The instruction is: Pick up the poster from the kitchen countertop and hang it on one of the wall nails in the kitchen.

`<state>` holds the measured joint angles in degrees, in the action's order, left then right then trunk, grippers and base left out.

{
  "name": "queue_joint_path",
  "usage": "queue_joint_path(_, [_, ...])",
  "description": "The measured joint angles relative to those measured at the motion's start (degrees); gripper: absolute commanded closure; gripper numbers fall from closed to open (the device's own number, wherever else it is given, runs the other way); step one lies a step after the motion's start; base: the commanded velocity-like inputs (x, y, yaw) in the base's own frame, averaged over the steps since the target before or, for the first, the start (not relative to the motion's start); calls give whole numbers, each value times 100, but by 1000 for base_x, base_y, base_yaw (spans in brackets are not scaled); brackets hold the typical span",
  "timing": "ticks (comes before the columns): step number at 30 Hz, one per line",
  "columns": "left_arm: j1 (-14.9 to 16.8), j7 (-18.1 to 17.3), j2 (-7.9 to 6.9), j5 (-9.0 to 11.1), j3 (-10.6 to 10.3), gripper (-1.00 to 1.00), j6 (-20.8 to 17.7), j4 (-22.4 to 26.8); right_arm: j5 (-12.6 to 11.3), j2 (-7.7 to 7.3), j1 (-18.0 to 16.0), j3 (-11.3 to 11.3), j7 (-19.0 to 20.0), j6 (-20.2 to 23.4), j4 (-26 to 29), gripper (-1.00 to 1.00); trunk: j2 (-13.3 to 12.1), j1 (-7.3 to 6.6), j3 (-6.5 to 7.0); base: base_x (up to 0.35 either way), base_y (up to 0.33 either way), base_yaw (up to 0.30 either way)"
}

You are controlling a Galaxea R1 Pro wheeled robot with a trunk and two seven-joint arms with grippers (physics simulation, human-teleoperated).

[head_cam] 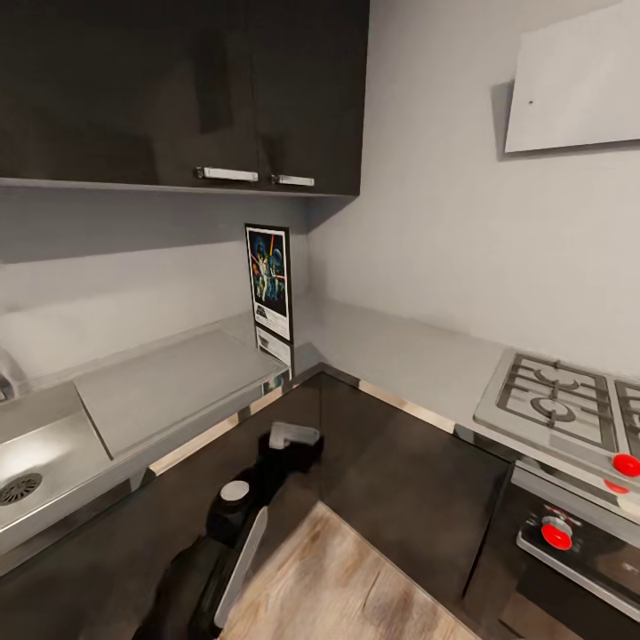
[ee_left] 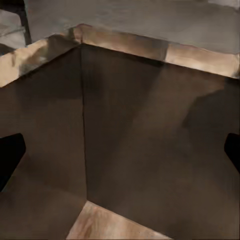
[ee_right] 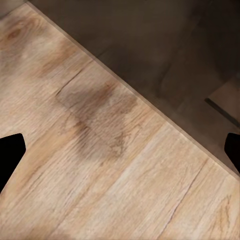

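**A:** Poster point(head_cam: 268, 277) isn't picked up yet, looks like we're still on the approach. Left end effector point(head_cam: 293, 435) hangs low in front of the dark cabinets point(head_cam: 391, 480), fingers spread wide and empty in the wrist view. Right end effector point(ee_right: 120, 150) is splayed too, over the wood floor point(ee_right: 100, 165).

**B:** Yep. Poster stands upright in the tabletop point(head_cam: 400, 356) corner, against the wall. Colourful art, white border, thin black frame. Next move probably means lifting the left arm up to it.
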<state>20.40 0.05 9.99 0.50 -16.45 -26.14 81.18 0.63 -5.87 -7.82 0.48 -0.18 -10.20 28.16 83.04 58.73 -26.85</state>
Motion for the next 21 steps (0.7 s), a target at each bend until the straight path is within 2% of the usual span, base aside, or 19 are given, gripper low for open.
queue_joint_path(1, [197, 42, 0, 15, -9, -100, -87, -1, 0, 0, -1, 2, 1, 0, 0, -100, 0, 0, -1, 0, 0, 0])
queue_joint_path(2, [523, 147, 1, 63, -20, -100, -239, -7, 0, 0, -1, 4, 0, 0, 0, -100, 0, 0, 0, 0, 0, 0])
queue_joint_path(4, [913, 300, 1, 152, -27, -100, -394, -26, 0, 0, 0, 5, 0, 0, 0, -100, 0, 0, -1, 0, 0, 0])
queue_joint_path(5, [1235, 484, 1, 262, -31, -100, -531, -61, 0, 0, 1, 6, 1, 0, 0, -100, 0, 0, 0, 0, 0, 0])
queue_joint_path(9, [1880, 900, 1, 536, -38, -100, -722, -278, 0, 0, 1, 7, 0, 0, 0, -100, 0, 0, -1, 0, 0, 0])
queue_joint_path(11, [2467, 1289, 1, 809, -36, -100, -768, -741, -4, 0, 2, 6, 4, 0, -2, -100, 0, 0, 0, 0, 0, 0])
queue_joint_path(14, [2677, 1647, 1, 907, -38, -100, -566, -994, -28, 0, 3, 3, 16, 0, -9, -100, 0, 0, -1, 0, 0, 0])
queue_joint_path(15, [2727, 1862, 1, 930, -51, -100, -435, -1054, -43, 0, 3, 2, 20, -11, -23, -100, 0, 0, -1, 0, 0, 0])
queue_joint_path(16, [2778, 2221, 1, 951, -138, -100, -287, -1113, -35, 4, 3, -1, 24, -173, -95, -100, 0, 0, -1, 0, 0, 0])
queue_joint_path(18, [2803, 2426, 1, 971, -236, -100, -212, -1139, -20, 12, 4, 2, 25, -394, -187, -100, 0, 0, -1, 0, 0, 0])
queue_joint_path(21, [2812, 2500, 1, 978, -276, -100, -186, -1128, -11, 40, 4, 6, 22, -485, -224, -100, 0, -1, -1, 88, -66, 0])
